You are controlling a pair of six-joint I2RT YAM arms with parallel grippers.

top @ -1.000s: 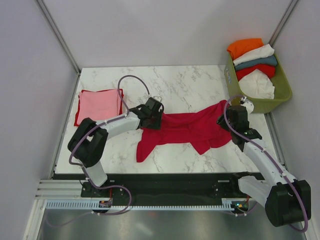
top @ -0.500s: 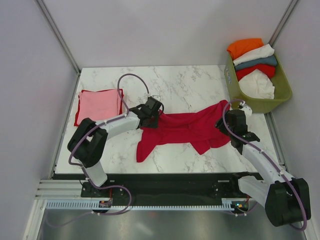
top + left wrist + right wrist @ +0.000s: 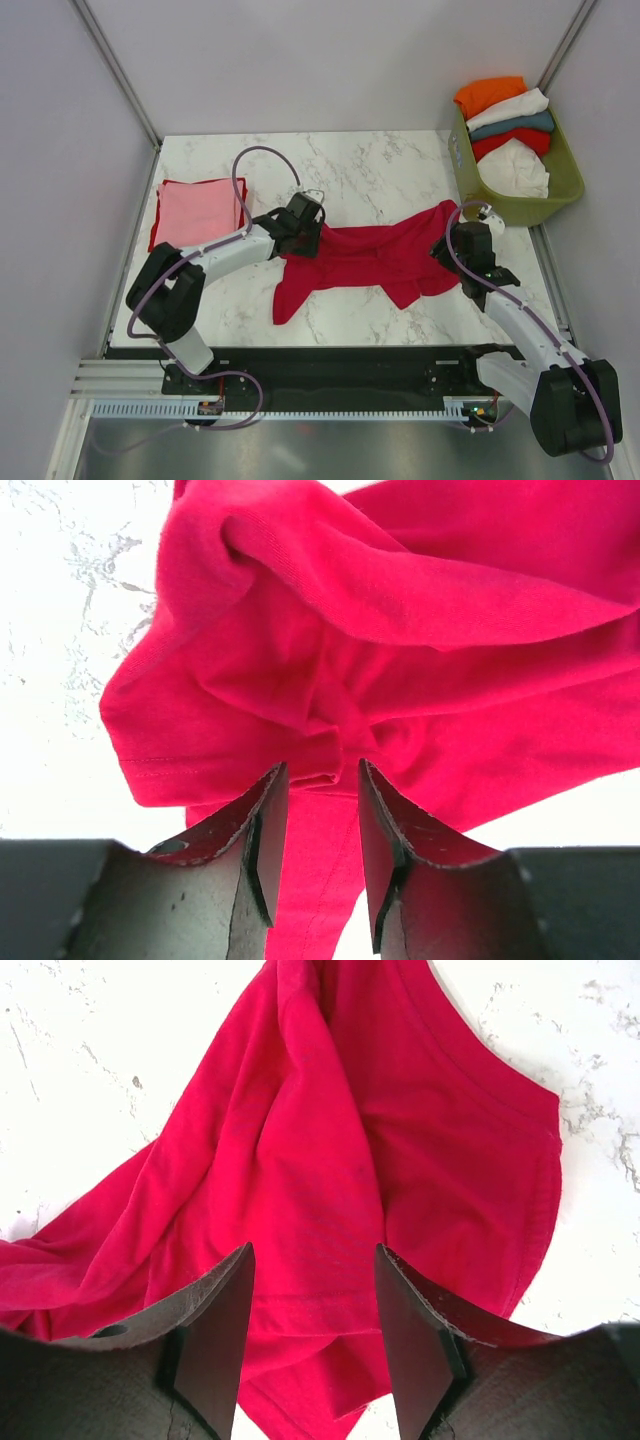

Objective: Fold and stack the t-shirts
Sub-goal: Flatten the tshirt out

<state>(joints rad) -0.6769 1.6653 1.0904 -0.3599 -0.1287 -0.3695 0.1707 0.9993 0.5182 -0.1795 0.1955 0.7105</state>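
The crimson t-shirt lies crumpled and stretched sideways at the middle of the marble table. My left gripper is at its left end. In the left wrist view the shirt puckers into a bunch right at my left gripper, whose jaws stand a little apart around it. My right gripper hovers over the shirt's right end, and this gripper is about half open and empty. A folded pink t-shirt lies at the far left. Orange, white and teal shirts sit in the basket.
The olive-green basket stands at the back right corner, also holding a red cloth and another white one. A red edge shows under the pink shirt. Grey walls close in the table on three sides.
My right gripper has shifted slightly down and left over the shirt's right end. My left arm's elbow has swung left while its gripper stays at the shirt's left end.
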